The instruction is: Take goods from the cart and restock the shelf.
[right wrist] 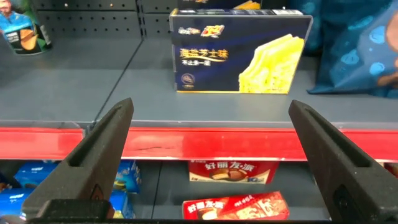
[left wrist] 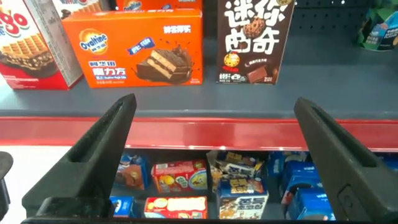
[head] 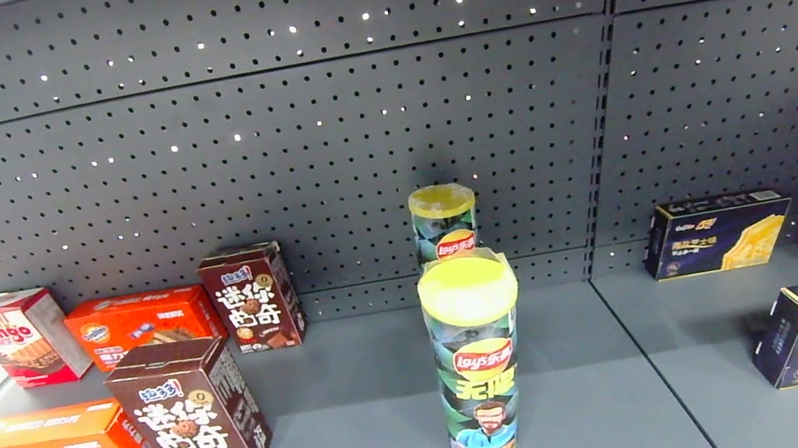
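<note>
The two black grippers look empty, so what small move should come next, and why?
Probably pull both arms back from the grey metal shelf toward the cart for another item. The left gripper and right gripper both hang open and hold nothing, while bare board lies beside the tall green chip can with a yellow lid.

Straight ahead of my left gripper (left wrist: 214, 102), the orange box (left wrist: 140, 46) and the brown box (left wrist: 255, 40) stand close behind the shelf's red front edge (left wrist: 199, 134) and block the way in. Ahead of my right gripper (right wrist: 210, 104), a dark blue box (right wrist: 239, 53) bars the front. Between my two grippers, bare shelf floor (head: 352, 421) lies open on either side of the front chip can (head: 480, 366).
</note>
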